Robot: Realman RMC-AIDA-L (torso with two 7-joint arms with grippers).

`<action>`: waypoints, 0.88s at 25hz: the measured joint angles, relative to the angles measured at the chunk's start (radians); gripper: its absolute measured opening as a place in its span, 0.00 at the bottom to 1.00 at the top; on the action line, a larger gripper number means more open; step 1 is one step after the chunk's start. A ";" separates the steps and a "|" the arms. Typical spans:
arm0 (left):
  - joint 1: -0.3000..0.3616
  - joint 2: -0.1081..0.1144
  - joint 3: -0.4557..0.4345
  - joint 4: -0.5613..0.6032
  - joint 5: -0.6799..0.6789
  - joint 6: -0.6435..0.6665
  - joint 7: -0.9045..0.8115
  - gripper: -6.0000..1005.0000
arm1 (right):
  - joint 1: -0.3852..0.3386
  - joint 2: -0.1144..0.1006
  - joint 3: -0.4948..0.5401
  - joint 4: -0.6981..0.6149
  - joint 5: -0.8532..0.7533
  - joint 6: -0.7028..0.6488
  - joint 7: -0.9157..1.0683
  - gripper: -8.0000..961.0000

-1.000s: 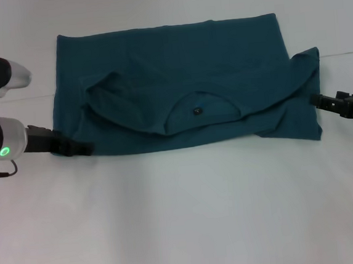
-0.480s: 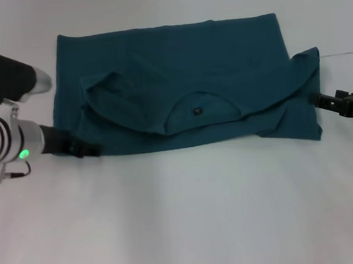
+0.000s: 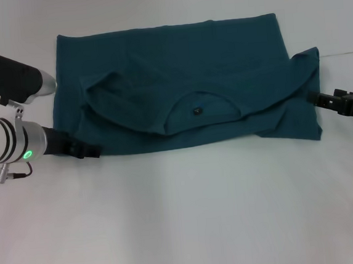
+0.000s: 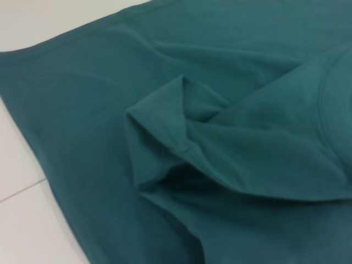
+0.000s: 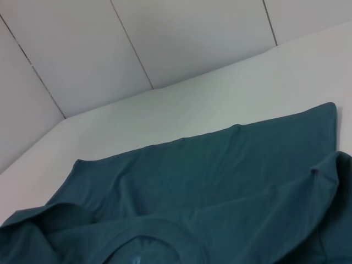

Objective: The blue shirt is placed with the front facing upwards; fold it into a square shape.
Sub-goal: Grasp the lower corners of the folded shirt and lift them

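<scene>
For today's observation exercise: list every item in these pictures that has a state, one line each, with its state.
Dark teal-blue cotton T-shirt: folded into a wide band, neckline showing, left sleeve bunched.
Left gripper: at the shirt's left near corner.
Right gripper: at the shirt's right edge.

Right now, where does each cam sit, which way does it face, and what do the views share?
Head: on the robot's head, looking forward and down at the blue shirt on the white table; left hand at its left edge, right hand at its right edge.
Left wrist: close over a bunched sleeve fold; no own fingers.
Right wrist: low, looking across the shirt to the wall; no own fingers.
Shared: the shirt; head and right wrist both show the neckline.
</scene>
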 joint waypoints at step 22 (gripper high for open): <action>-0.005 0.000 0.006 0.015 0.000 -0.002 -0.024 0.77 | 0.014 0.000 0.008 -0.002 0.005 0.000 0.003 0.90</action>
